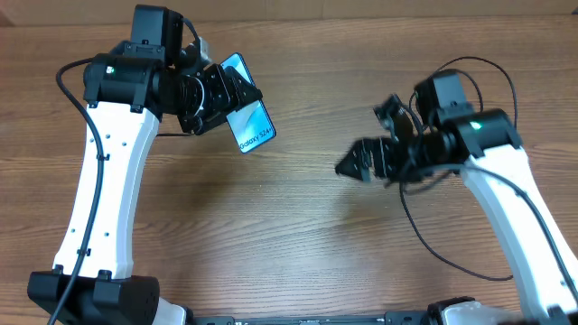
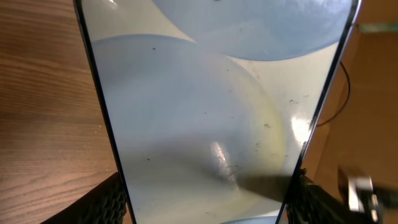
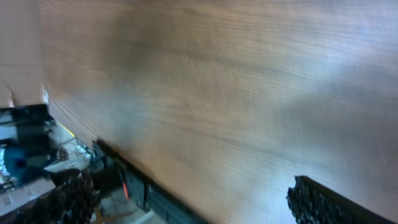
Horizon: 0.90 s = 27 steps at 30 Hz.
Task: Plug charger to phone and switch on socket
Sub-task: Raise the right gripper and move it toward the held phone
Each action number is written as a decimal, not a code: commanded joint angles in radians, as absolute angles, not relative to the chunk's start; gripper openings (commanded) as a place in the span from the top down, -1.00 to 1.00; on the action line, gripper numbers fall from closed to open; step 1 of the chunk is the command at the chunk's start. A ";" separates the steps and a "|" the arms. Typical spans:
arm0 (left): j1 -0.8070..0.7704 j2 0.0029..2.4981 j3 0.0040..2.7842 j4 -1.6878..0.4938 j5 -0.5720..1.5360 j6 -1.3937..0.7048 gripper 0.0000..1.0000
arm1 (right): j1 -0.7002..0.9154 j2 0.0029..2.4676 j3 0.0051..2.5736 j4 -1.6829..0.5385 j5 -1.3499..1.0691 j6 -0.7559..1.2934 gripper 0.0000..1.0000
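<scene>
Phone (image 2: 205,106) ends past frame edges

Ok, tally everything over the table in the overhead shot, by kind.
Robot arms: 2, the left arm and the right arm
Phone: 1
Thin black cable: 1
Total: 4
</scene>
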State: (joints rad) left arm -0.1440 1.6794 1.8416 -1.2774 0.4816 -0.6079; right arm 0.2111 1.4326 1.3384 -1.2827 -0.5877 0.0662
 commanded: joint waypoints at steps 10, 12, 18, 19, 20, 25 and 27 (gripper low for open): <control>-0.151 1.669 1.867 -1.262 0.409 -0.768 0.29 | 0.216 0.829 1.254 -1.308 -0.118 0.189 -1.00; -0.152 1.669 1.866 -1.263 0.409 -0.770 0.29 | 0.216 0.725 1.157 -1.213 -0.139 0.250 -1.00; -0.152 1.669 1.855 -1.276 0.412 -0.823 0.29 | 0.216 0.584 0.767 -0.750 -0.395 0.266 -1.00; -0.152 1.669 1.849 -1.278 0.412 -0.838 0.29 | 0.216 0.593 0.715 -0.654 -0.446 0.267 -1.00; -0.152 1.669 1.843 -1.279 0.417 -0.850 0.29 | 0.216 0.607 0.671 -0.558 -0.495 0.267 -1.00; -0.165 1.669 1.806 -1.265 0.415 -0.903 0.31 | 0.216 0.750 0.583 -0.219 -0.553 0.371 -0.99; -0.181 1.669 1.785 -1.234 0.414 -0.921 0.31 | 0.223 0.839 0.583 -0.123 -0.572 0.463 -1.00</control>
